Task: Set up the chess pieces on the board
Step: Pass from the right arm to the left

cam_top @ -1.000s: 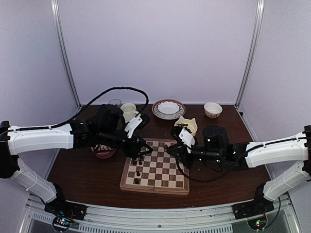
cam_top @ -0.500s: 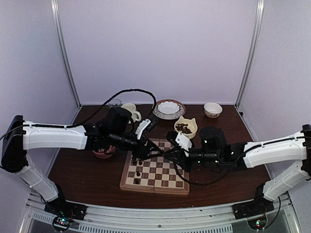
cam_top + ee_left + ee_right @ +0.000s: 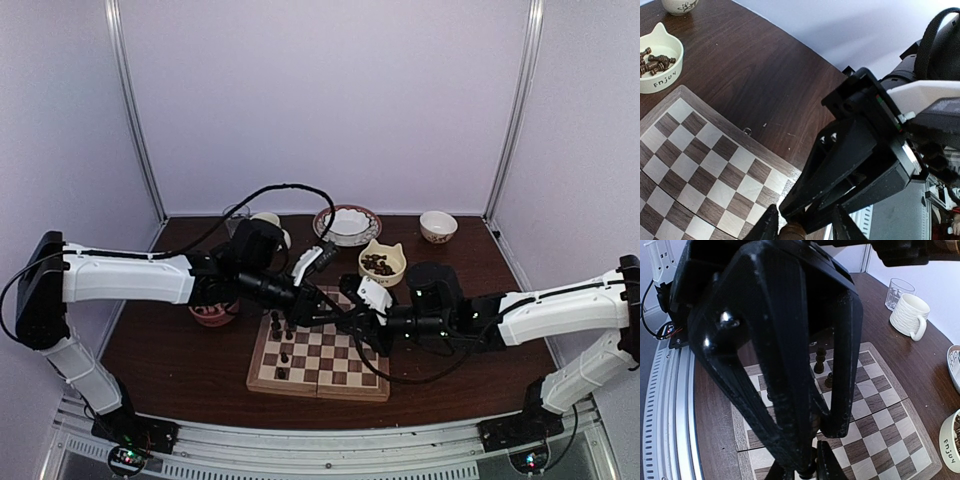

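Note:
The board point(image 3: 322, 352) lies at the table's middle, with several dark chess pieces point(image 3: 279, 323) standing on its left side. More chess pieces fill a cream cat-shaped bowl point(image 3: 383, 263) behind it. Both grippers meet tip to tip over the board's back half. My right gripper point(image 3: 802, 471) is shut on a dark chess piece point(image 3: 809, 471). In the left wrist view the same piece's brown end point(image 3: 792, 231) sits between the fingers of my left gripper point(image 3: 805, 227). Those fingers straddle the piece and the right gripper's black tips, with a gap still showing on one side.
At the back stand a white mug point(image 3: 909, 317), a glass point(image 3: 899, 292), a patterned plate with a bowl point(image 3: 347, 224) and a small bowl point(image 3: 438, 226). A reddish dish point(image 3: 213, 316) sits under the left arm. Cables hang over both arms.
The left arm swung right across the board to meet the right gripper, which edged left. The left jaws have narrowed around the piece that the right gripper holds.

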`<state>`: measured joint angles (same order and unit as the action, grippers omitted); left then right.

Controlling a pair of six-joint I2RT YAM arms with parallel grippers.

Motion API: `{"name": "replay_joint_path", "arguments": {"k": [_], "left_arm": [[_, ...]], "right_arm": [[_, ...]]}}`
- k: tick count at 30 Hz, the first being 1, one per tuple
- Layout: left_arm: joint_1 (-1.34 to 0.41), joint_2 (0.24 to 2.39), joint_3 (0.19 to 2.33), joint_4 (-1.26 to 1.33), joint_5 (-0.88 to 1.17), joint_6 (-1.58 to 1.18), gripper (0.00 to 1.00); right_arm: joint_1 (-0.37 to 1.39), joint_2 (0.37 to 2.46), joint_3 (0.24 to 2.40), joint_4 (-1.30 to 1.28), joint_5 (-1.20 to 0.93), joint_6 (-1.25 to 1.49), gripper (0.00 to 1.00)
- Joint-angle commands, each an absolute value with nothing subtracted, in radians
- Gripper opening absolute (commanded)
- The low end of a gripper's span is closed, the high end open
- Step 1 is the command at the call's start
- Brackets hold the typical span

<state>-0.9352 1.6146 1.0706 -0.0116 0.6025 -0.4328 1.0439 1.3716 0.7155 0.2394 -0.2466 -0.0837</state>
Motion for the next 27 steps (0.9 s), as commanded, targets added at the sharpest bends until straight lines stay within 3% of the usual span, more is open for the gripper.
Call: {"name": "replay_joint_path", "arguments": {"k": [1,7,18,27], "left_arm": [[-0.947,1.636,1.105,0.006,0.629,-0.425,0.32],[-0.948,1.629,1.111,-0.047,0.611,-0.408,0.41],[-0.948,1.628,1.112,-0.052,0.617,-0.407,0.41],[-0.947,1.636,1.118,-0.056,0.631,-0.408,0.25]], "right_arm": [[1.052,1.379,0.746,0.248,-0.237,-0.095,0.02],[1.053,1.356,0.731,0.255,-0.185,-0.092,0.02],[1.052,1.331,0.714,0.265,-0.143,-0.09,0.02],[1.053,1.336,0.713,0.267,-0.136,-0.091,0.03]]}}
